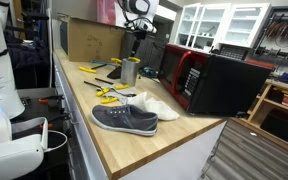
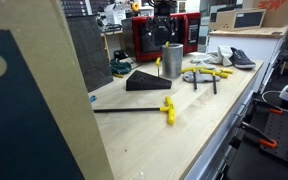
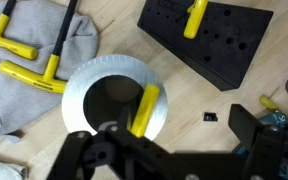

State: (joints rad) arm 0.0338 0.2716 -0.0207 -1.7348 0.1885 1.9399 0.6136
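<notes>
A shiny metal cup [image 3: 77, 100] stands upright on a pale wooden workbench [image 1: 189, 135]. Inside it one yellow-handled tool [image 3: 146, 108] leans against the cup's rim, with its handle poking up. The cup is a plain, straight-sided cylinder with a dark inside.

The gripper [image 1: 134, 51] hangs directly above the cup. Its jaws are spread wide and hold nothing. They do not touch the tool.

Just beside the cup sits a black wedge-shaped holder [image 3: 209, 40] drilled with small holes; another yellow handle [image 3: 195, 17] stands in one of them. On the cup's other side, touching it, lies a crumpled grey cloth [image 3: 14, 105] with several yellow T-handled keys [image 3: 29, 75] on it. A grey sneaker [image 1: 124, 119] and a white cloth [image 1: 156, 103] lie on the bench near the cup. In an exterior view a long black key with a yellow grip [image 2: 168, 108] lies well apart from the cup.

Behind the cup stand a red and black microwave [image 1: 209, 80] and a cardboard box [image 1: 92, 40]. The room is a cluttered workshop with shelves.
</notes>
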